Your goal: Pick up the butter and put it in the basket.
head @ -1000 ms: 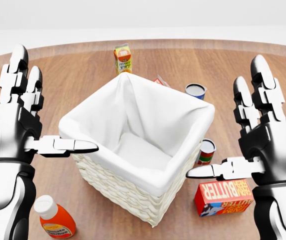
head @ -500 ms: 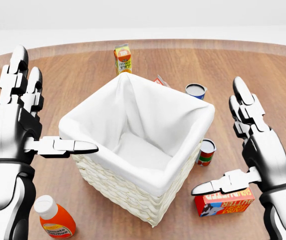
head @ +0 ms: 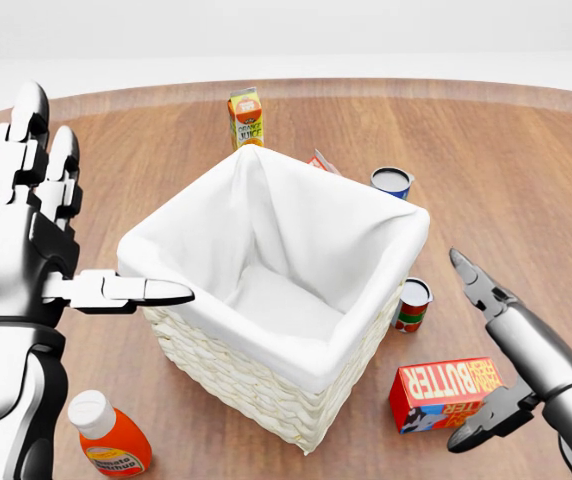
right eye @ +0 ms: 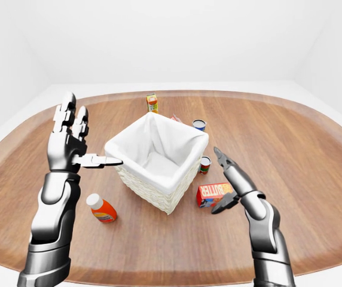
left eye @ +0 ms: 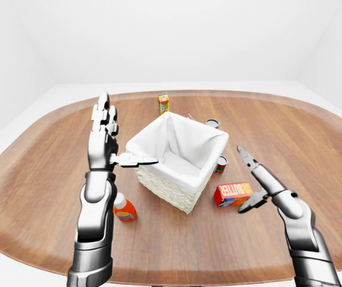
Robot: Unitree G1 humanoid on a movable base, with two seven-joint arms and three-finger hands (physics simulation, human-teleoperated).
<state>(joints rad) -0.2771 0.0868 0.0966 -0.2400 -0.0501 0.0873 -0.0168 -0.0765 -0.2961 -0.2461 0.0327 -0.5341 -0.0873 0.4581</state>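
Note:
The butter (head: 446,394) is a red and orange box lying on the wooden table, right of the basket in the head view. The basket (head: 266,385) is white wicker with a white cloth liner and is empty. My right hand (head: 488,352) is open, palm turned toward the butter, its fingers above the box's right end and its thumb by the box's lower right corner, not closed round it. My left hand (head: 56,230) is open and raised to the left of the basket, thumb pointing at its rim.
An orange bottle with a white cap (head: 109,436) lies at lower left. A juice carton (head: 246,117) stands above the basket. A blue can (head: 391,182) and a red-green can (head: 412,303) stand right of the basket. The wooden table (left eye: 314,137) spreads wide around.
My right hand has dropped from a raised pose and tilted down beside the butter box. My left hand has barely moved. The butter has not moved.

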